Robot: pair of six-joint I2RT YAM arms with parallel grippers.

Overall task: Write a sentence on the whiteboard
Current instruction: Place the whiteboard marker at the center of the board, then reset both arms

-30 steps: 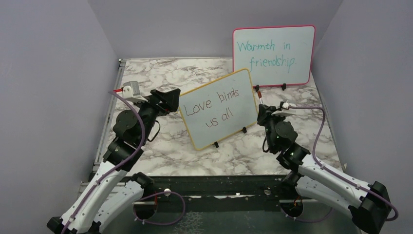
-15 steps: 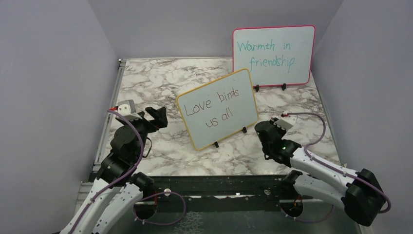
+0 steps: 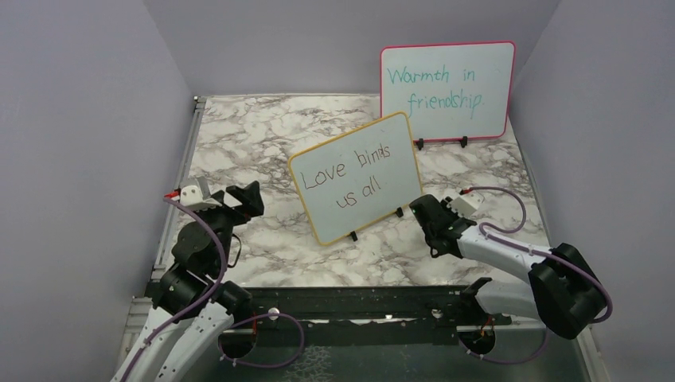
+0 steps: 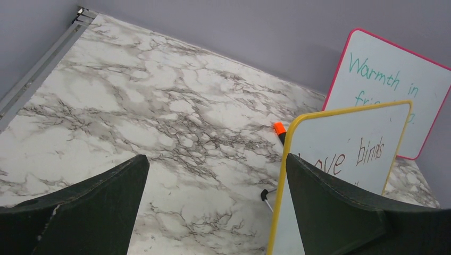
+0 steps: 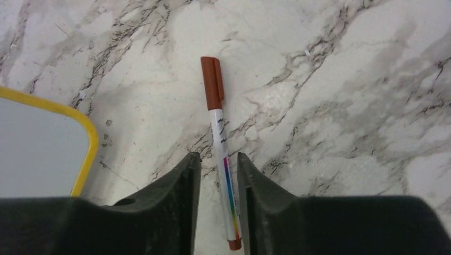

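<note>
Left gripper: jaws spread fully, holding nothing, above the marble table. Centre: the whiteboard stands upright on its clip feet, angled, bearing the sentence "Love binds us all" in two lines. Right gripper: low at the board's right corner, jaws slightly parted, a brown-capped marker lying loose on the table between them. Rear right: pink-framed board.

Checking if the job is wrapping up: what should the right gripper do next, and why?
Probably lift the right gripper away: the brown-capped white marker lies on the marble tabletop between its parted jaws, and the yellow-framed whiteboard already carries the sentence "Love binds us all".
</note>
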